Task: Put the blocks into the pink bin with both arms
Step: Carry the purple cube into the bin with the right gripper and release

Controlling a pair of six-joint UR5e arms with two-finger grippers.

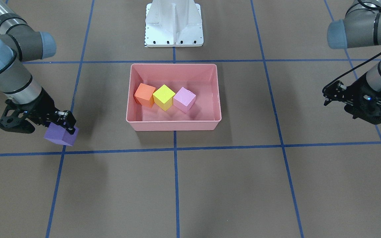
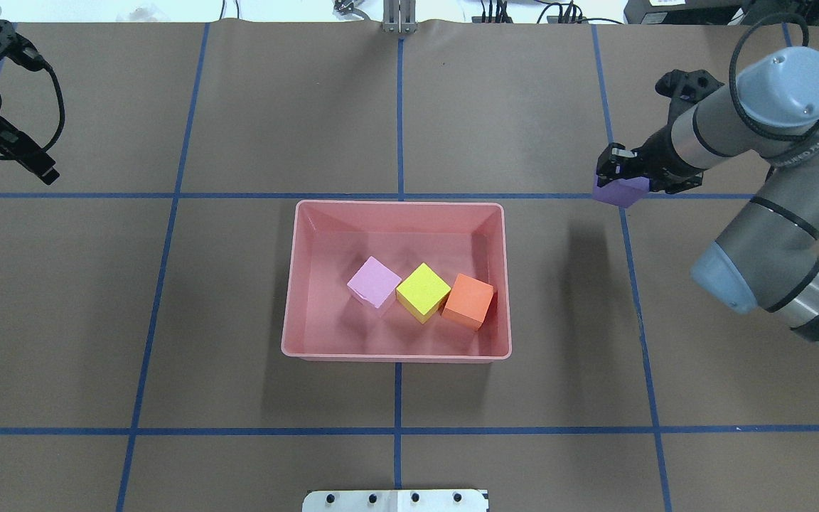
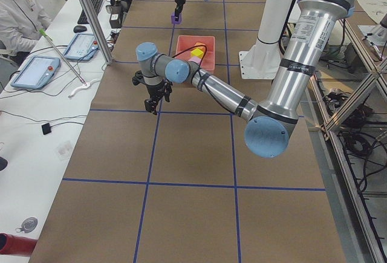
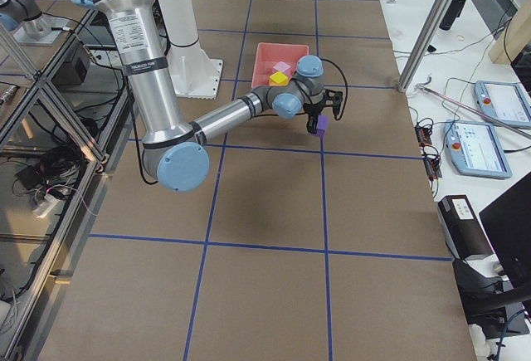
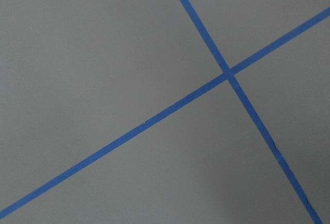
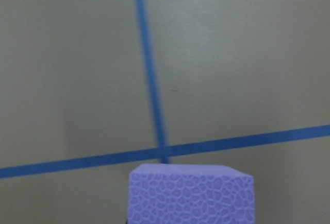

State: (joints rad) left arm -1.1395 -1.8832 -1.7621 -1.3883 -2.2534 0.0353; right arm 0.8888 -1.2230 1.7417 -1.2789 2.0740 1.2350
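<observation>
Ideally purple block, pinched in right gripper, is carried sideways from that gripper over pink bin wall, released low; left gripper spread, empty

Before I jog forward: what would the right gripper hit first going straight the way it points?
The right gripper points down at the brown table cover, near a blue tape crossing. The purple block it holds would probably touch there first, though depth is unclear.

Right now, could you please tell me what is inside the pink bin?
Inside the pink bin, in a row: orange block, yellow block, pale pink block. The floor beneath them is covered. The purple block is outside, in the right pincer.
</observation>
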